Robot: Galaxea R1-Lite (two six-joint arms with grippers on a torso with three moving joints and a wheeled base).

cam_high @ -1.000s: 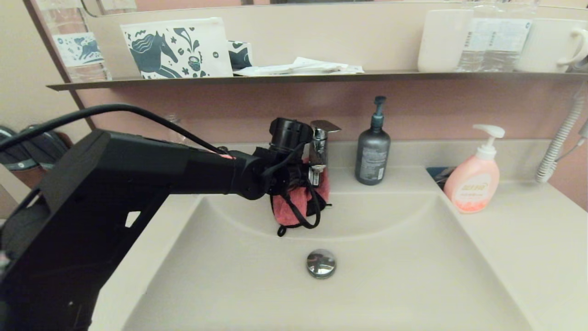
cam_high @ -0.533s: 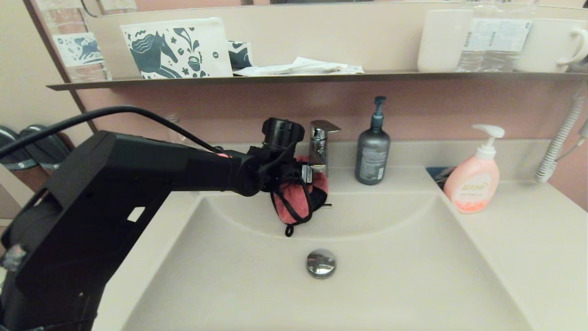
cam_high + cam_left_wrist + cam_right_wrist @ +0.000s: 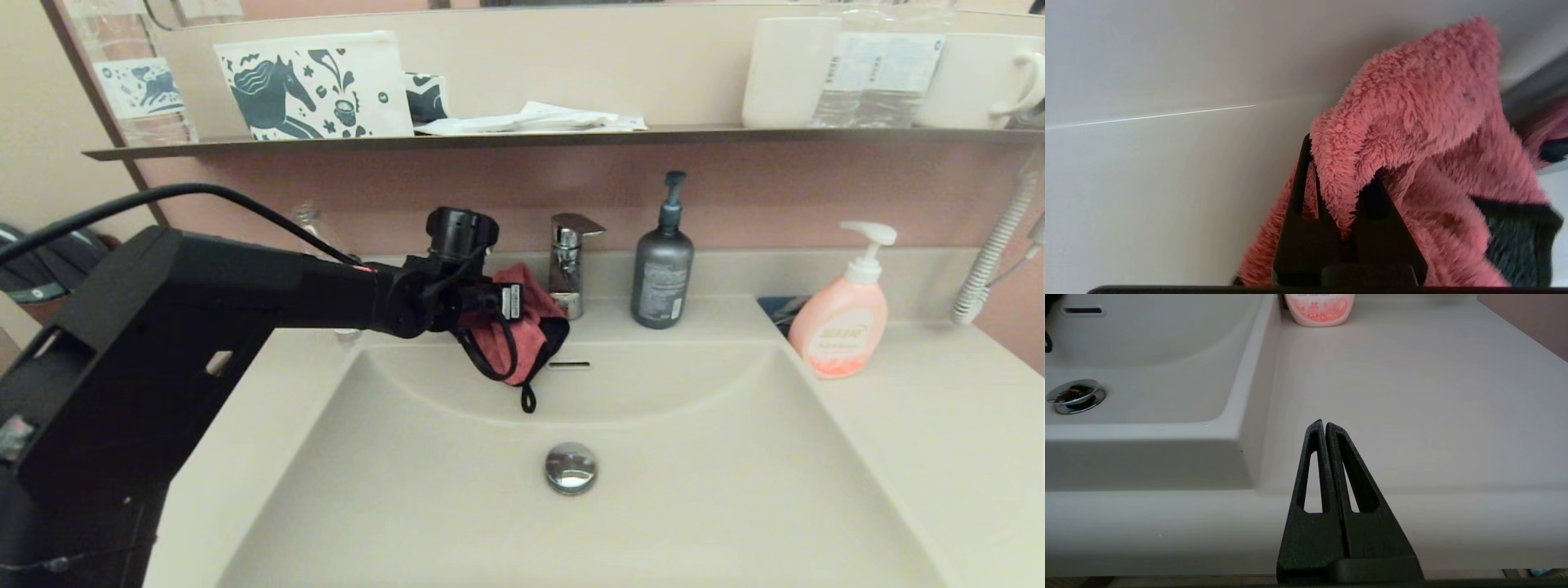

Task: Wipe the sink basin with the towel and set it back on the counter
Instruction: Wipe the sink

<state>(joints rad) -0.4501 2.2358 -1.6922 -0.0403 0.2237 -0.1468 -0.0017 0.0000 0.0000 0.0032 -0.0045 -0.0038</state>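
My left gripper (image 3: 513, 317) is shut on the coral-pink towel (image 3: 531, 328), which hangs bunched with its black trim (image 3: 529, 398) dangling. It hovers over the back rim of the sink basin (image 3: 702, 498), just left of the tap. In the left wrist view the towel (image 3: 1412, 122) folds over the gripper (image 3: 1337, 163) and hides one fingertip. The chrome drain plug (image 3: 571, 467) and overflow slot (image 3: 569, 364) show below. My right gripper (image 3: 1325, 424) is shut and empty, low at the counter's (image 3: 1412, 388) front edge right of the basin (image 3: 1147, 388); the head view does not show it.
A chrome tap (image 3: 569, 261), a grey pump bottle (image 3: 662, 273) and a pink soap dispenser (image 3: 841, 322) stand along the back of the counter (image 3: 939, 441). A shelf (image 3: 571, 135) above carries a pouch and cups. A coiled cord (image 3: 992, 261) hangs at far right.
My left gripper has carried the towel to the left and slightly back, from in front of the tap to beside it, uncovering the overflow slot. The right arm has not moved.
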